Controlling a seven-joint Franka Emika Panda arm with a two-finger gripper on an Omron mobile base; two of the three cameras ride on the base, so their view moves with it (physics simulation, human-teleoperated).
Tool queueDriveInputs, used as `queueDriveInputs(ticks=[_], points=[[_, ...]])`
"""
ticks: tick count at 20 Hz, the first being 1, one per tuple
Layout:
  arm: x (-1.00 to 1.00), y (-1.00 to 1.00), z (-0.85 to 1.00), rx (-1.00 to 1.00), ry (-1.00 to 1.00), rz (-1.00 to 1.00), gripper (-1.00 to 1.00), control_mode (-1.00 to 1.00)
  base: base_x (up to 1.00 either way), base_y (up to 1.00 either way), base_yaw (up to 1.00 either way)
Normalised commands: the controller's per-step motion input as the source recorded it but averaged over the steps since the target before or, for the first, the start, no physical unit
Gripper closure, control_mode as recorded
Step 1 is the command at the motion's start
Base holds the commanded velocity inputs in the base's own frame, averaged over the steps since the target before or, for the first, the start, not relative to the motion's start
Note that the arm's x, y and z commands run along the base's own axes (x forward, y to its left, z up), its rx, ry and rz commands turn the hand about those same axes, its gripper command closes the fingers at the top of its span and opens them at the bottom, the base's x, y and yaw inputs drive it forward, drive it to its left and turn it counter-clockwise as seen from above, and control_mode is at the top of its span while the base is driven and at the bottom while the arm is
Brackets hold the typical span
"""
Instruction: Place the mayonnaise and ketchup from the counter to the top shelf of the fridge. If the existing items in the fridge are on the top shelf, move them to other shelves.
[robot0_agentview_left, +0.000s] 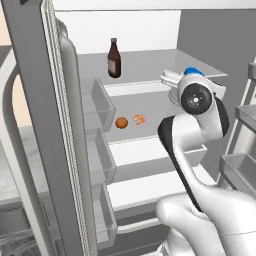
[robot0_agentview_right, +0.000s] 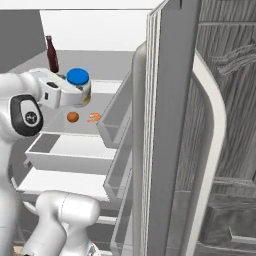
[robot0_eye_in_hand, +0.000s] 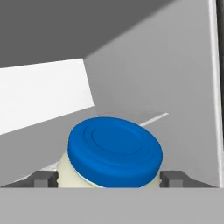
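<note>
Clamped between the gripper's (robot0_eye_in_hand: 109, 177) two dark fingertips (robot0_eye_in_hand: 43, 178) is the mayonnaise jar (robot0_eye_in_hand: 114, 153), pale cream with a broad blue lid, held from either side just under the cap. From behind the arm on the right, the jar (robot0_agentview_right: 78, 86) is carried at the end of the white arm inside the open fridge (robot0_agentview_right: 100, 35), lifted clear of the shelves and level with the front edge of the top shelf (robot0_agentview_right: 107, 62). From the other side the blue lid (robot0_agentview_left: 193, 72) peeks out just above the arm's round dark joint. Standing upright towards the front of that top shelf is a dark brown bottle (robot0_agentview_left: 114, 58), well apart from the jar. One shelf down lie a small orange ball-shaped fruit (robot0_agentview_left: 121, 122) and, just beside it, a curled orange shrimp-like piece (robot0_agentview_left: 139, 119), near each other but not touching. The fridge door (robot0_agentview_left: 45, 125) stands wide open, its bins (robot0_agentview_left: 97, 102) facing inward.
</note>
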Motion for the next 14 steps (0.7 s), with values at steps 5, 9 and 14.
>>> queueDriveInputs(ticks=[5, 9, 14], points=[[0.29, -0.33, 0.55, -0.02, 0.02, 0.19, 1.00, -1.00, 0.00, 0.00, 0.00], [-0.02, 0.32, 0.01, -0.09, -0.15, 0.21, 1.00, -1.00, 0.00, 0.00, 0.00], [0.35, 0.13, 0.34, -0.08, -0.17, 0.28, 1.00, -1.00, 0.00, 0.00, 0.00]])
